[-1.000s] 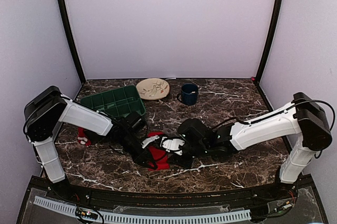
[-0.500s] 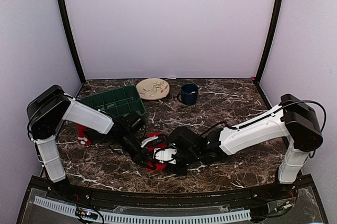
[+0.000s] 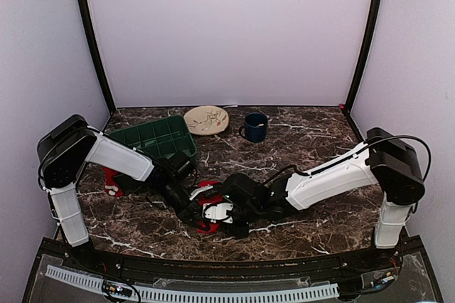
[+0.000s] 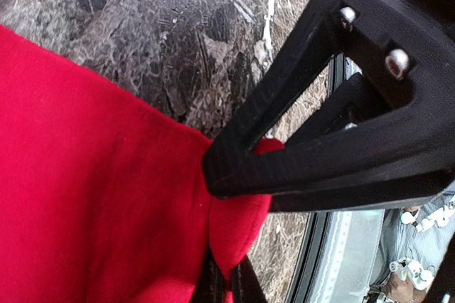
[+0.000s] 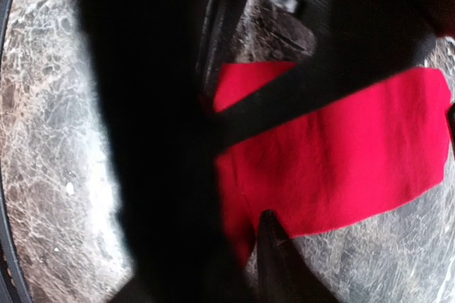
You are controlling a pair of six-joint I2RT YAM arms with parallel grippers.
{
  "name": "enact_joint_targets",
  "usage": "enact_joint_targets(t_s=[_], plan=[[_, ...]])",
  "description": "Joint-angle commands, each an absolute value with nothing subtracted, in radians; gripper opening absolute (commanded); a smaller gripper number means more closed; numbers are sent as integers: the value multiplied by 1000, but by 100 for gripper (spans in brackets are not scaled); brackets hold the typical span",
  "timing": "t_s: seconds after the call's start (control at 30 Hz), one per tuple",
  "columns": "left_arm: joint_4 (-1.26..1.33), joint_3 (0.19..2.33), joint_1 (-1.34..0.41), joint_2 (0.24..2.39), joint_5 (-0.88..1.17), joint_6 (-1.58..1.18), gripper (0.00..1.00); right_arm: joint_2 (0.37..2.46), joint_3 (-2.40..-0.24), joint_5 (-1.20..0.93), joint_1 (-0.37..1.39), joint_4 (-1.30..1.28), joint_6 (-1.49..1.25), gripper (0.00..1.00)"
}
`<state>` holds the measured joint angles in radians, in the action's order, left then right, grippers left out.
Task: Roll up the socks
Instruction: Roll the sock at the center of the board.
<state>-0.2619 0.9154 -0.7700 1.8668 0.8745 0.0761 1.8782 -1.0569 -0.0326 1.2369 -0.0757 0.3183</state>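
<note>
a: red sock (image 4: 85,196), where is it lying?

b: flat on the marble table (image 3: 320,139), near the front edge and about mid-way across, right between the two grippers. it is spread out, not rolled.

a: what is the left gripper (image 4: 213,171) doing?

b: it is closed on that sock. in the left wrist view the black fingers meet on one corner, and a fold of red cloth bulges out just past the tips.

a: and the right gripper (image 3: 215,213)?

b: it is down over the same sock from the other side, close against the left one. its own camera shows only dark, blurred fingers across the red cloth, with one tip at the sock's edge. i cannot tell whether it is open or pinching.

a: any other sock?

b: yes, a second red sock (image 3: 111,181) lies further left, partly hidden behind the left arm. a bit of white trim shows at its lower end. neither gripper touches it.

a: what lies beyond?

b: just behind that second sock is a green bin (image 3: 153,137), set at an angle. at the back of the table sits a cream patterned plate (image 3: 206,119), and to its right a dark blue mug (image 3: 255,126), upright, the two near each other but apart.
</note>
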Motion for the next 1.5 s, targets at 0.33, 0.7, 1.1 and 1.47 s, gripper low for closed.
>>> enact_joint_targets(t_s=[0.33, 0.7, 1.1, 1.47], plan=[[-268, 911, -736, 1819, 809, 51, 14, 1933, -1103, -115, 1220, -145, 295, 9], [-209, 864, -719, 1710, 692, -19, 30, 1912, -1088, -170, 1195, -135, 254, 4], [-99, 769, -713, 1546, 443, -73, 32, 1916, -1132, -332, 1131, -205, 161, 1], [59, 619, -767, 1342, 298, -63, 31, 1994, -1265, -593, 1033, -332, 86, 1]])
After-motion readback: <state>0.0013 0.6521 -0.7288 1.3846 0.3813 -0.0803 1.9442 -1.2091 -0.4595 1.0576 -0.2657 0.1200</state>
